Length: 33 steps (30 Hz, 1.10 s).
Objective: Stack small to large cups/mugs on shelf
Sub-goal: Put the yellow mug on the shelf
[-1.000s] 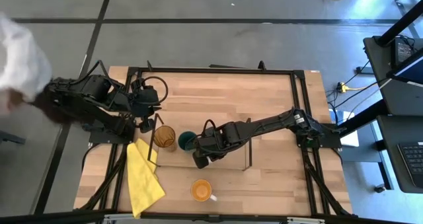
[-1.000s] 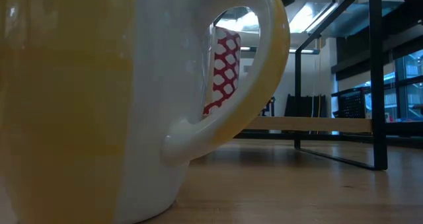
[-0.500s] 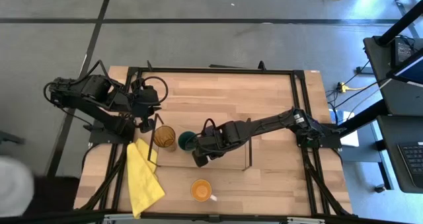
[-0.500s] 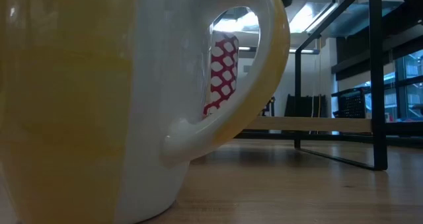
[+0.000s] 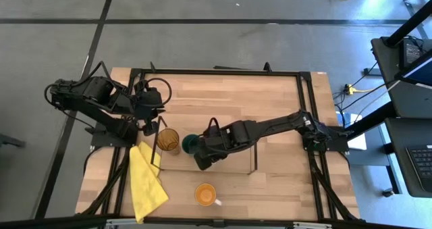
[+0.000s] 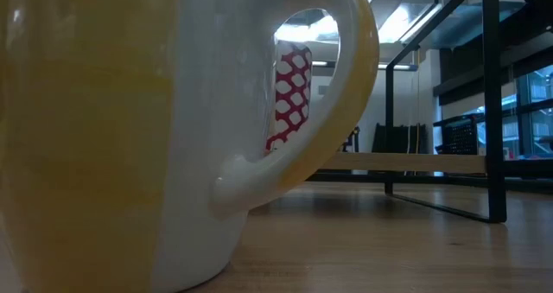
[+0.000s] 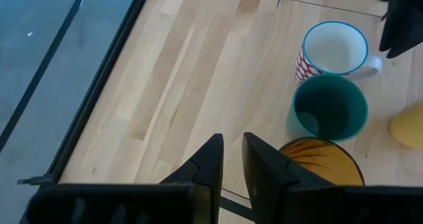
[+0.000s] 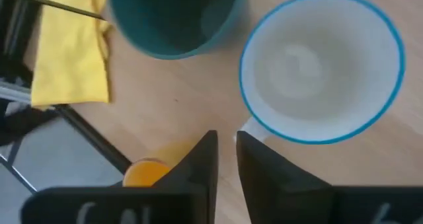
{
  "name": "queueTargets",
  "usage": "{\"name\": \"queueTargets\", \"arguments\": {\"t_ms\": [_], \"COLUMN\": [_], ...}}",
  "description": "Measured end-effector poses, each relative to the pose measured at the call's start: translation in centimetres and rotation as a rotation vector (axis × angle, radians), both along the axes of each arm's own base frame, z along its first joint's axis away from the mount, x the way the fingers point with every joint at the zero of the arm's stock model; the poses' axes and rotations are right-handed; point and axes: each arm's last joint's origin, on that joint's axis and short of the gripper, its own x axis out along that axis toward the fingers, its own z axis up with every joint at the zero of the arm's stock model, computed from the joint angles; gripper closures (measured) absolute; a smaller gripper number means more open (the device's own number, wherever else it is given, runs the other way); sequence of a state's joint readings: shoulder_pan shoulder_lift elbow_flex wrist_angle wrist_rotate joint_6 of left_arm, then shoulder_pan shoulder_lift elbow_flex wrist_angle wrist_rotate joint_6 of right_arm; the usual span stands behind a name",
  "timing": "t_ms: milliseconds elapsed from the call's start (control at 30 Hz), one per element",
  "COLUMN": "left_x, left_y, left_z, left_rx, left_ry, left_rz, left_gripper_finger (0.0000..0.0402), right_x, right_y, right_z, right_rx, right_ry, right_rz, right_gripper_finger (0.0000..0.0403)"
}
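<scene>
The amber tumbler [image 5: 168, 141], the dark green cup [image 5: 191, 144] and the white mug [image 8: 322, 65] stand in a row on the shelf [image 5: 233, 163]. The white mug has a blue rim and a red pattern. My right gripper [image 8: 227, 151] hovers just above the mug's handle [image 8: 244, 127], its fingers a narrow gap apart with only wood between them. The orange mug [image 5: 205, 194] stands on the table near the front edge and fills the low view [image 6: 130, 137]. My left gripper [image 7: 232, 151] waits at the table's left, beside the tumbler [image 7: 320, 163], with a narrow gap and nothing in it.
A yellow cloth [image 5: 146, 182] lies at the front left, next to the shelf's left wire frame [image 5: 156, 148]. The right wire frame [image 5: 255, 158] stands under my right arm. Bare wood stretches over the table's far half [image 5: 229, 94].
My right gripper has risen a little above the white mug. Seen through the orange mug's handle, the white mug has settled slightly lower and stands upright. A person at the left has gone out of the picture.
</scene>
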State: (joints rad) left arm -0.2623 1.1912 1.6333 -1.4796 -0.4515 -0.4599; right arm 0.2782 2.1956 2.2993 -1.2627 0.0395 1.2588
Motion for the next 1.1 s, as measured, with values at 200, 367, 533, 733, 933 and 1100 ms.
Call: {"name": "queueTargets", "arguments": {"t_ms": [200,367,533,733,933,1100], "left_x": [0.0,0.0,0.1,0.4,0.6,0.6], "left_y": [0.0,-0.1,-0.1,-0.2,-0.5,-0.5], "left_z": [0.0,0.0,0.1,0.2,0.3,0.3], "left_rx": [-0.001,-0.014,0.002,0.005,-0.063,-0.082], "left_ry": [-0.004,0.004,0.005,-0.006,-0.038,-0.038], "left_rz": [0.000,-0.021,-0.054,-0.106,-0.115,-0.123], "left_gripper_finger": [0.0350,0.0350,0.0350,0.0350,0.0350,0.0350], "right_x": [-1.7,-3.2,-3.9,-4.7,-5.1,-4.2], "right_y": [1.3,3.7,6.8,8.4,9.2,9.8], "right_z": [2.3,2.2,2.5,2.4,0.0,-2.6], "right_rx": [-0.029,0.059,0.120,0.081,0.036,0.050], "right_ry": [-0.022,0.069,0.013,-0.014,0.051,0.024], "right_rz": [0.027,0.061,0.026,-0.074,-0.086,-0.091], "right_gripper_finger": [0.0327,0.0302,0.0258,0.0211,0.0206,0.0205]}}
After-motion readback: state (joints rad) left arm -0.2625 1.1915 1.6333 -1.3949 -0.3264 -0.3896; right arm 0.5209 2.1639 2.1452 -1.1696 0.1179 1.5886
